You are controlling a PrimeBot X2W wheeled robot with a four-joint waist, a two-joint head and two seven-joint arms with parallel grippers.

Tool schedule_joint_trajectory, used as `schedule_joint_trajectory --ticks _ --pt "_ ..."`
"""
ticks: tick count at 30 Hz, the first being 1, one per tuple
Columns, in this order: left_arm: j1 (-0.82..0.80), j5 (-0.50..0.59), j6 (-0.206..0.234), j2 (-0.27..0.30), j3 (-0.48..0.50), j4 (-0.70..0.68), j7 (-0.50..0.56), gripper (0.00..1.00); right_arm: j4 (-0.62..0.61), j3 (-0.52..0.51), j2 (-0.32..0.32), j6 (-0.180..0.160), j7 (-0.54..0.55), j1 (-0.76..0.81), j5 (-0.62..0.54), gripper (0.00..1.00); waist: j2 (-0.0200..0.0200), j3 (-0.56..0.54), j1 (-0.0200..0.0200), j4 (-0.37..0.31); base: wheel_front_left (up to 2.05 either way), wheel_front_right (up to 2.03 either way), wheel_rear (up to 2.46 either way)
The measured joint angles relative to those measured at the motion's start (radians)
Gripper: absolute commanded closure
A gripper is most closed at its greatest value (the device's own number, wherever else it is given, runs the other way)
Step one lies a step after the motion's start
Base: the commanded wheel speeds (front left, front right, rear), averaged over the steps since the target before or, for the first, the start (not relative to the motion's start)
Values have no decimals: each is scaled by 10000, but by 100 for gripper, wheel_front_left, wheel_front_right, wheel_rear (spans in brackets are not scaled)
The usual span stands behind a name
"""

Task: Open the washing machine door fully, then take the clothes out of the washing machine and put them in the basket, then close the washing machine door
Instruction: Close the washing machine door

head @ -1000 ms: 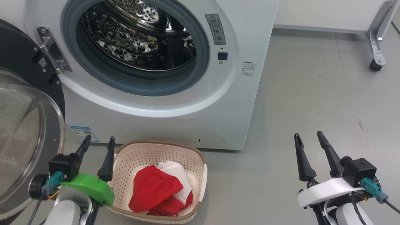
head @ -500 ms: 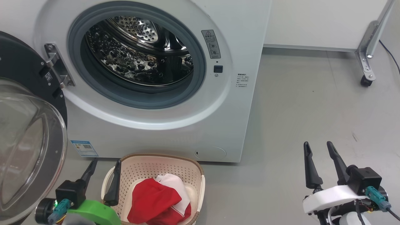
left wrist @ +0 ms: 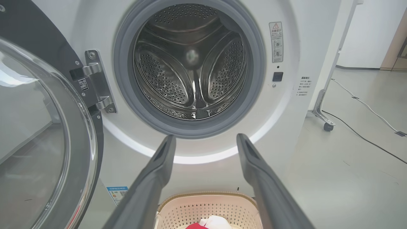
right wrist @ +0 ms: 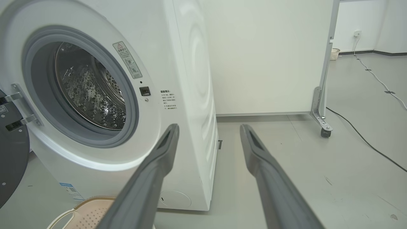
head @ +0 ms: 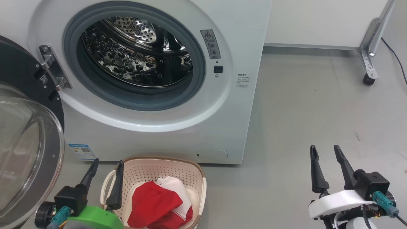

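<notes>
- Gripper status: the left gripper has its two fingers spread apart and holds nothing. It hangs at the near left edge of the basket, with one finger over the rim.
- The right gripper also has its fingers apart and is empty. It is above bare floor, well apart from both machine and basket.
- Basket location: the basket stands on the floor just in front of the washing machine, below the round opening.
- Clothes location: the clothes lie inside the basket, red fabric with a white panel on top.
- Drum check: the left wrist view looks straight into the drum. As far as it shows, there is bare perforated steel and no fabric.
- Door position: the washing machine door is swung wide on its hinge to the left of the opening, with the glass bowl facing the robot.
- Progress: opening the door and moving the clothes both appear complete. Closing the door is the one step left.
- Next move, as a judgement: the left gripper is nearer the door, so it is the likelier one to swing it shut.
</notes>
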Motion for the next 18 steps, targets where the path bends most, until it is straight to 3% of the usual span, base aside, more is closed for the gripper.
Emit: schedule_joint_trajectory --ticks 18 --pt "362 109 0 -163 115 -468 0 0 -67 -36 54 31 0 1 0 0 0 35 0 -43 0 0 0"
